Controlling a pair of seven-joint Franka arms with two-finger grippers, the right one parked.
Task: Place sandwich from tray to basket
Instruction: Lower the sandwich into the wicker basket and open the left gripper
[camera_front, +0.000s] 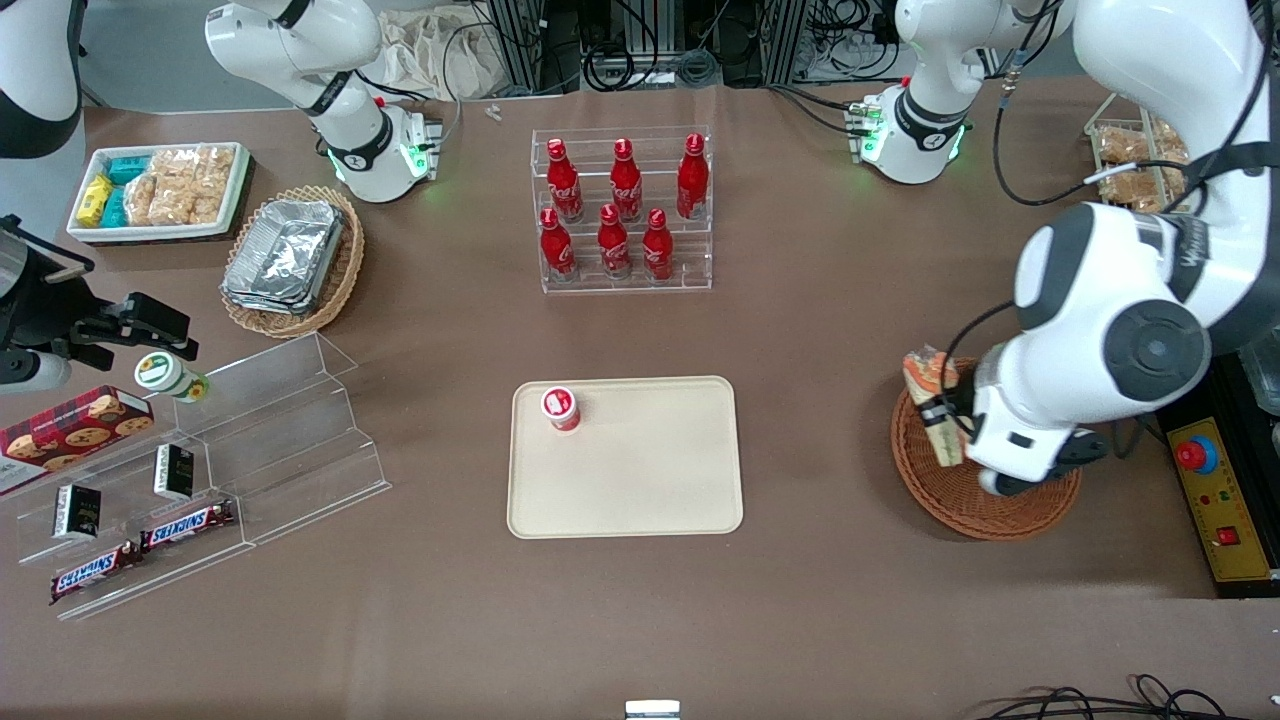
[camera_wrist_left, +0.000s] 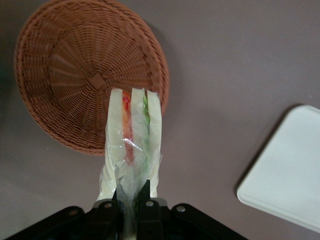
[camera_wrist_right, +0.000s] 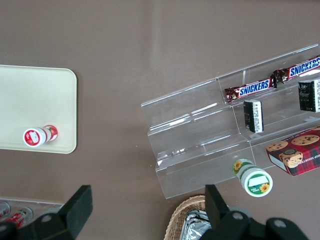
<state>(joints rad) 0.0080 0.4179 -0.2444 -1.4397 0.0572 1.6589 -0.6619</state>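
The tool is clamped on the wrapped sandwich, over the edge of the basket. Below it is the brown worktop; farther from the front camera, white cloth.

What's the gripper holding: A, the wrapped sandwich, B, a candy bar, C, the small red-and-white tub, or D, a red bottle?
A: the gripper, up by the reddish-brown basket, has its fingers closed on the wrapped sandwich.
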